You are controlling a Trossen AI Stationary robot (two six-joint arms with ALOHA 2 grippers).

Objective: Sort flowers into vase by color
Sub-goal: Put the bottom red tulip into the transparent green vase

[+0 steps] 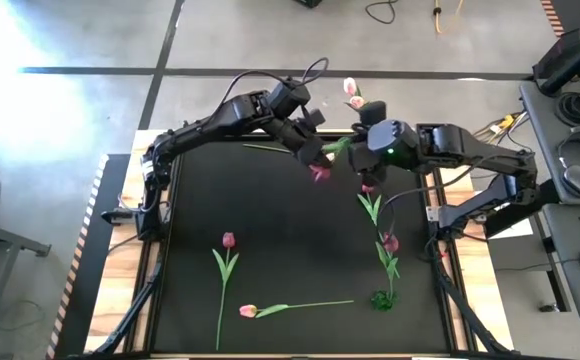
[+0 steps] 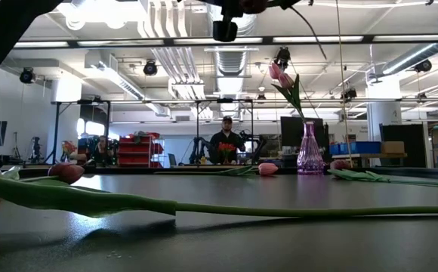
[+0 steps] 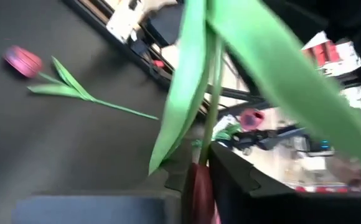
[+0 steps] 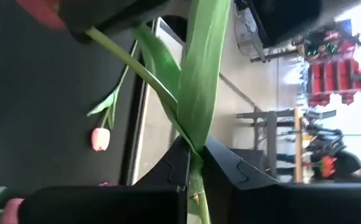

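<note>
Both grippers meet over the table's far middle on one dark magenta tulip (image 1: 320,173), held in the air. My left gripper (image 1: 310,152) is shut near its head; my right gripper (image 1: 368,150) is shut farther along its green stem (image 1: 336,145). Just behind them, a purple glass vase (image 2: 309,151) holds pale pink tulips (image 1: 352,93) upright. On the mat lie a magenta tulip (image 1: 228,241), a pink tulip (image 1: 249,311) and two more magenta ones (image 1: 390,242) (image 1: 368,188) near the right edge. My left gripper pinches the tulip's stem just below the head (image 4: 96,34), with the maroon head (image 3: 199,186) showing by its fingers. The flower is lifted clear of the table. My right gripper pinches the same stem farther from the head (image 4: 193,163), the fingers lying across it. Long leaves (image 4: 202,68) spread out beyond the fingers toward the left gripper.
A small green object (image 1: 382,298) sits near the right front of the mat. A loose green stem (image 1: 265,148) lies under the left arm. One long stem (image 2: 226,208) lies across the near edge in the low view. A person (image 2: 226,140) stands far behind the table.
</note>
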